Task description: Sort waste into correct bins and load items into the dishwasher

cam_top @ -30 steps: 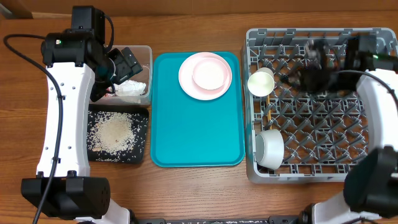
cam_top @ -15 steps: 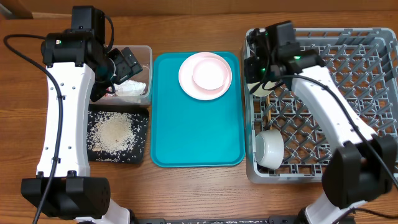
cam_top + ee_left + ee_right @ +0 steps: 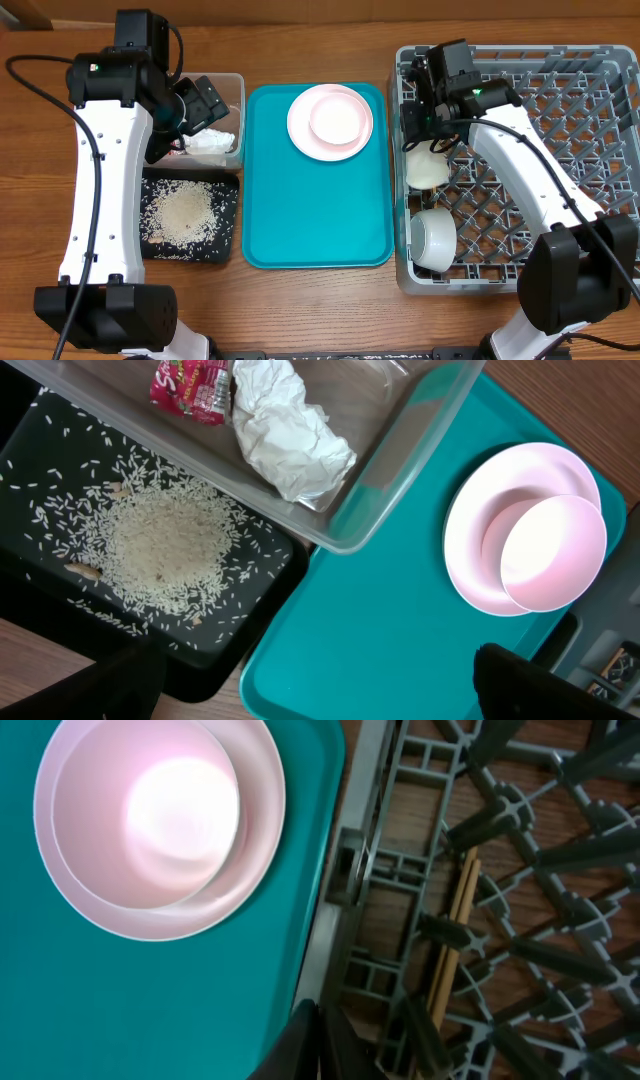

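Note:
The clear tub (image 3: 236, 90) holds the crumpled tissue (image 3: 285, 435) and the red wrapper (image 3: 190, 385). The black tray (image 3: 228, 250) holds the rice (image 3: 165, 545). The pink plate (image 3: 300, 128) sits on the teal tray with a pink bowl (image 3: 337, 119) on it. In the grey rack (image 3: 520, 280) a small white cup (image 3: 425, 168) lies tipped, a white bowl (image 3: 433, 238) rests on its side, and the chopsticks (image 3: 455, 935) lie between the pegs. My left gripper (image 3: 320, 685) is open and empty above the tub. My right gripper (image 3: 322, 1042) is shut at the rack's left wall. No metal bowl is in view.
The flat teal tray (image 3: 315, 220) lies between the bins and the rack. The rack's upright pegs (image 3: 540, 150) fill its middle and right. Wooden tabletop (image 3: 300, 310) runs along the front.
My right arm has moved down and slightly left to the rack's left wall. The small cup has shifted toward the front and now lies tipped. The left arm has not moved.

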Controlling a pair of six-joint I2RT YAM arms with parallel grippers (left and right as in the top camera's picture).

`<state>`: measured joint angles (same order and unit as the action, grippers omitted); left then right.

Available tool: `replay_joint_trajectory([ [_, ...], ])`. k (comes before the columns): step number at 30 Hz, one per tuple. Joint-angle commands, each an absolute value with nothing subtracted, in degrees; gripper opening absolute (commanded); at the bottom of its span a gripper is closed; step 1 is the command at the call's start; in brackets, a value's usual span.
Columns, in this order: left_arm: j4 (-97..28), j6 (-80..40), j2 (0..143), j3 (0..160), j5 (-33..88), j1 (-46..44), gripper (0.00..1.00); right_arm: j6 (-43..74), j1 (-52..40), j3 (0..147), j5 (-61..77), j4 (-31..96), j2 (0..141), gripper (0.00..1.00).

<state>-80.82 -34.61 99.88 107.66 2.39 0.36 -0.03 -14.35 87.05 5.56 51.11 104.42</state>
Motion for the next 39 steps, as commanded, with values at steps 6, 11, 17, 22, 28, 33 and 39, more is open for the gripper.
replay_joint_trajectory([
  [6, -80.8, -34.7, 99.5, 108.5, 2.4, 0.0, 1.00, -0.2, -14.1, 87.4, 2.8, 53.3, 99.5, 0.05],
  [11, -80.8, -34.7, 99.5, 108.5, 2.4, 0.0, 1.00, -0.2, -14.1, 87.4, 2.6, 55.5, 95.7, 0.05],
  [17, -80.8, -34.7, 99.5, 108.5, 2.4, 0.0, 1.00, -0.2, -14.2, 87.4, 11.7, 59.8, 90.7, 0.06],
  [22, -80.8, -34.7, 99.5, 108.5, 2.4, 0.0, 1.00, -0.2, -14.2, 87.2, 25.3, 66.6, 90.2, 0.17],
  [28, -80.8, -34.7, 99.5, 108.5, 2.4, 0.0, 1.00, 3.5, -16.3, 84.1, 21.8, 68.9, 90.2, 0.30],
  [33, -80.8, -34.7, 99.5, 108.5, 2.4, 0.0, 1.00, 14.9, -19.7, 80.3, 13.4, 64.8, 90.2, 0.44],
  [39, -80.8, -34.7, 99.5, 108.5, 2.4, 0.0, 1.00, 27.4, -26.7, 76.9, 0.4, 57.7, 90.2, 0.51],
])
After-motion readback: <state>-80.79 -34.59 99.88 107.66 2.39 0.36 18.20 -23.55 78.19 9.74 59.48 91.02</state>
